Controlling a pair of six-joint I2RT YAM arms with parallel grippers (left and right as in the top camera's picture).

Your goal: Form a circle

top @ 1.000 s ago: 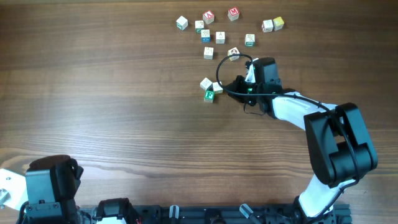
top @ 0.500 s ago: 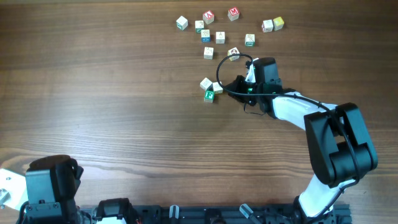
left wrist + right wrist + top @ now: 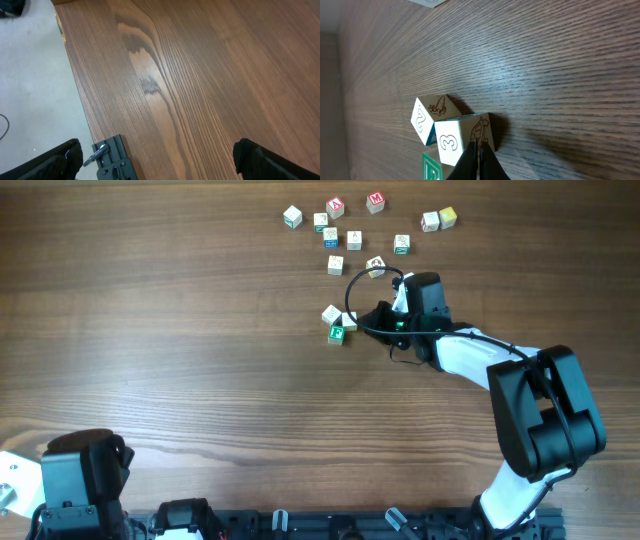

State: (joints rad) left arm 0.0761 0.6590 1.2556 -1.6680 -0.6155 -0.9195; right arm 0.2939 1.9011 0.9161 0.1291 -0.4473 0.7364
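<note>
Overhead, on the table (image 3: 150, 330), the right gripper (image 3: 366, 318), jaws pressed together, meets the circle (image 3: 338, 322) near the table's middle, a cluster of probably light, rigid, smooth wooden cubes best pinched across opposite flat faces.

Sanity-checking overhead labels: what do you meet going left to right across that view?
left arm → the circle, a tight three-cube cluster → right gripper, shut at the cluster → right arm's black elbow. The loose cubes overlap these, so left out.

Brown wood-grain table (image 3: 160, 350), pale grey floor (image 3: 30, 85) beside its edge.
</note>
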